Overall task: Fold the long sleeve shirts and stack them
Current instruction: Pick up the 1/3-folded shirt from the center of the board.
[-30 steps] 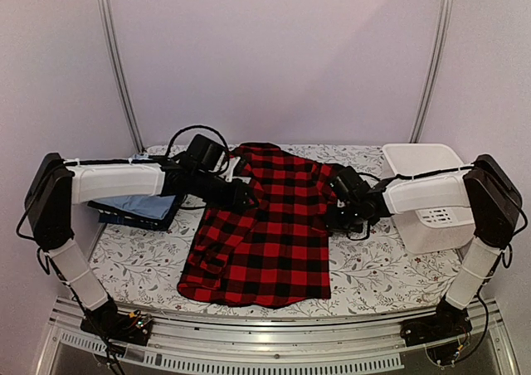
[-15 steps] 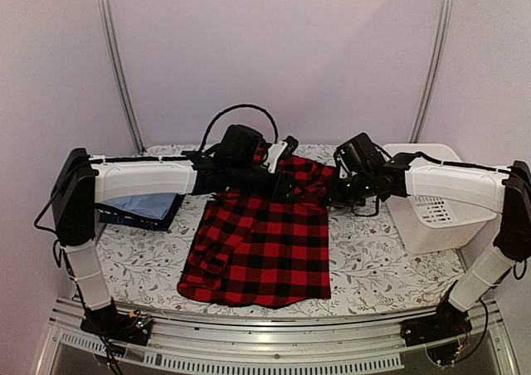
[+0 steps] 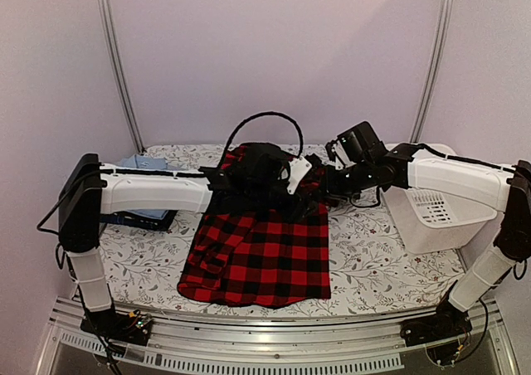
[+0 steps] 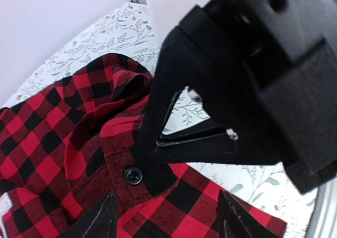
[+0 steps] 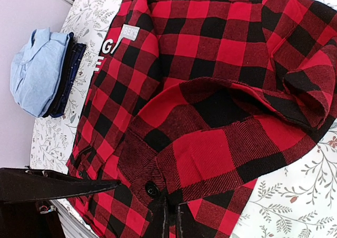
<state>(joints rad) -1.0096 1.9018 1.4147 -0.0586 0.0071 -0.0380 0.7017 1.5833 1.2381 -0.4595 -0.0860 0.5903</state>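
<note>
The red-and-black checked flannel shirt (image 3: 264,255) lies flat in the middle of the table, white lettering (image 5: 113,46) near its collar. My right gripper (image 5: 171,218) is shut on the buttoned sleeve cuff (image 5: 152,188), which is folded in over the body. In the top view that gripper (image 3: 323,184) is at the shirt's upper right. My left gripper (image 4: 168,223) hangs open just over the same cuff (image 4: 132,175), close to the right gripper's black body (image 4: 253,64), with nothing between its fingers (image 4: 102,217). The light blue collared shirt (image 5: 32,69) lies folded on the dark navy garment (image 5: 71,72) at the far left.
A white plastic basket (image 3: 436,217) stands at the right edge of the table, behind the right arm. The left arm (image 3: 153,191) stretches across the folded stack (image 3: 137,219) and the shirt's top. Flower-patterned tablecloth (image 3: 382,267) shows around the shirt.
The left arm has swung right across the shirt's top to the right gripper, and its jaws have opened. The right gripper has carried the cuff up and inward.
</note>
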